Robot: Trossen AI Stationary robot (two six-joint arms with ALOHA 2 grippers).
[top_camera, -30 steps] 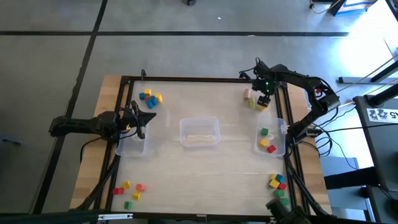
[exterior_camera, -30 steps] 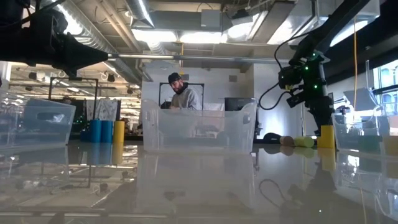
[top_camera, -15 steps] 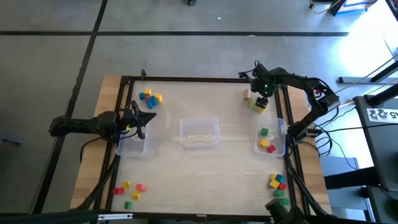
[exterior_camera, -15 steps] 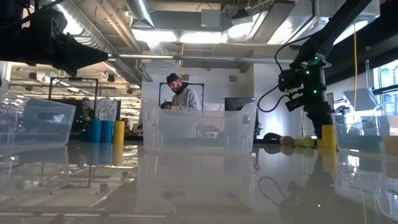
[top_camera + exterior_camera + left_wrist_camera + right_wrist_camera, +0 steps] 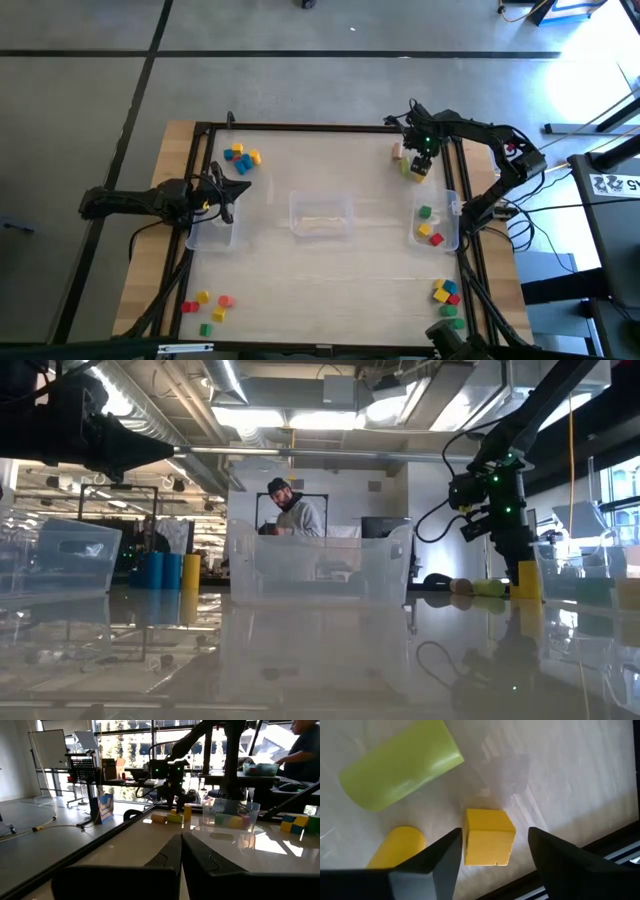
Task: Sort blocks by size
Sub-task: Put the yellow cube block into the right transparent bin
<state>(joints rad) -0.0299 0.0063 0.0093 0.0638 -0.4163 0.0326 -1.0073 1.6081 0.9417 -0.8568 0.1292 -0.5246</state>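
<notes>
Now the blocks lie in several clusters on the bench (image 5: 330,290). In the high view, upper right of the frame, a yellow cube (image 5: 488,837) sits between the right gripper's (image 5: 492,847) fingers (image 5: 440,857), which stand apart on either side of it, near its faces but not clamped on it in the right wrist view. Just beside the cube lie a green cylinder (image 5: 400,767) on its side and a yellow cylinder (image 5: 397,847), with a tan block (image 5: 397,151) near them in the high view. At upper left of that view is a blue, red and yellow cluster (image 5: 240,158). At lower left a second cluster (image 5: 207,306) of red, yellow, orange and green pieces is scattered, and at lower right a third cluster (image 5: 446,295) sits near the bench's edge. A clear bin (image 5: 437,226) at right holds green, red and yellow blocks. Another bin (image 5: 321,213) stands at the centre, and a third bin (image 5: 212,233) at left. Over that left bin hangs the left gripper (image 5: 228,190), its jaws pressed together with nothing between them. Beyond the bench, in the low view, a person (image 5: 290,510) shows behind the centre bin.
</notes>
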